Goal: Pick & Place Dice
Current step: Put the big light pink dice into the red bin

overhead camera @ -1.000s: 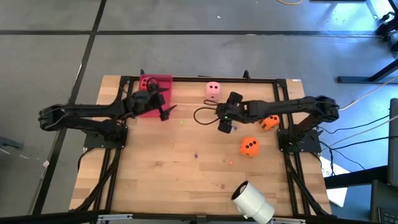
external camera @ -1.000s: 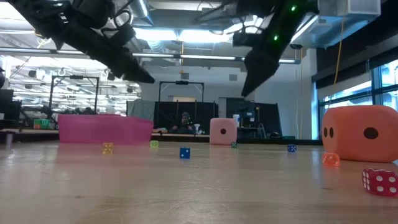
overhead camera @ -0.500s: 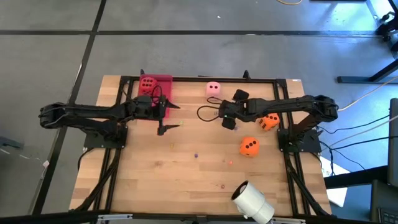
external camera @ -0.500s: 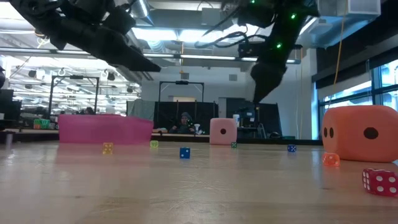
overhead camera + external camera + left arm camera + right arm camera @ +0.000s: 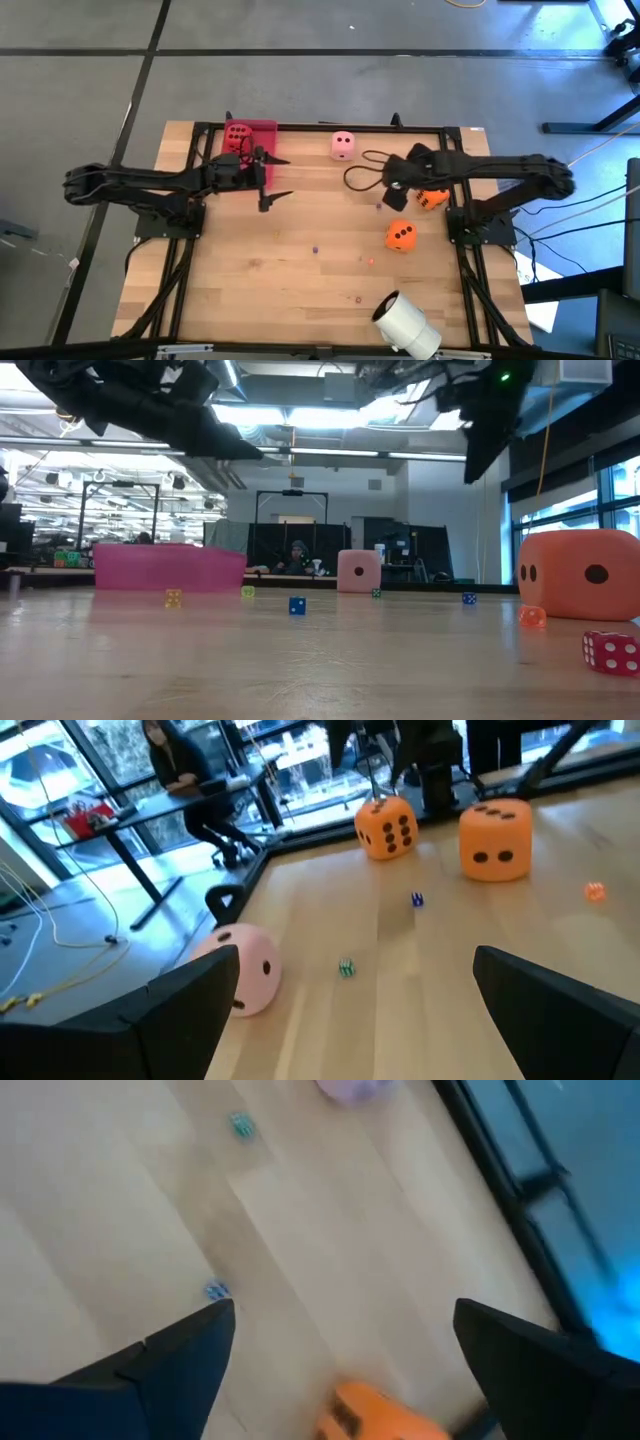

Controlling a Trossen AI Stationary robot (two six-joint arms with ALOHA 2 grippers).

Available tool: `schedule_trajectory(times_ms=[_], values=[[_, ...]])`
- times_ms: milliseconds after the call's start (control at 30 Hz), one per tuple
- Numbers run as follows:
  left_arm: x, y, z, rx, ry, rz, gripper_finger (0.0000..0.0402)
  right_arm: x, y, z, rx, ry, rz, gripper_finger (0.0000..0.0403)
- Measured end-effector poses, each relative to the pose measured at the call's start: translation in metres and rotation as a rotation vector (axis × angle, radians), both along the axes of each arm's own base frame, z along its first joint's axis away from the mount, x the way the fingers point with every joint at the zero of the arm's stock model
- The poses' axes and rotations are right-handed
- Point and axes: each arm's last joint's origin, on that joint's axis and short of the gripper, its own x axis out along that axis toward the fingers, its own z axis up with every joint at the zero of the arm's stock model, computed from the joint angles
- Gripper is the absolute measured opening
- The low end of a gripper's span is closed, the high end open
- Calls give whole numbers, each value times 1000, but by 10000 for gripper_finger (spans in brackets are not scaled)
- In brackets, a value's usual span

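The red die [image 5: 238,133] lies in the red tray [image 5: 262,130] at the far left. The pale pink die [image 5: 343,145] sits on the wood near the far edge. Two orange dice [image 5: 432,197] [image 5: 401,235] rest on the table at the right. My left gripper [image 5: 276,179] hovers open and almost level just right of the tray, pointing toward the pink die [image 5: 250,965]. My right gripper [image 5: 392,193] hangs open above the table, slanting down beside the farther orange die [image 5: 385,1415]. Neither holds anything.
A white roll [image 5: 405,325] lies at the near edge toward the right. Several tiny coloured dice [image 5: 297,605] are scattered over the wood, among them a small red one [image 5: 610,650]. A black cable [image 5: 365,172] loops by the right gripper. A black frame [image 5: 330,126] borders the table.
My right gripper has risen and drawn back toward the table's right edge, from the middle to beside the farther orange die. My left gripper has tipped up from slanting down to nearly level. The dice have stayed where they were.
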Motion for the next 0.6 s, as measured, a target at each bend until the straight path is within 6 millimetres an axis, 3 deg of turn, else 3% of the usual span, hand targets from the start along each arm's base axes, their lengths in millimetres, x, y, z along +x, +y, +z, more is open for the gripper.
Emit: schedule_trajectory(times_ms=[133, 367, 600], values=[[9, 6, -3, -32, -43, 22, 400, -23, 1, -4, 10, -160, 20, 366], [39, 35, -15, -124, -54, 111, 400, -58, 3, -33, 40, -298, -29, 361], [95, 73, -14, -176, -23, 38, 400, -60, 3, -68, 39, -399, -28, 361]])
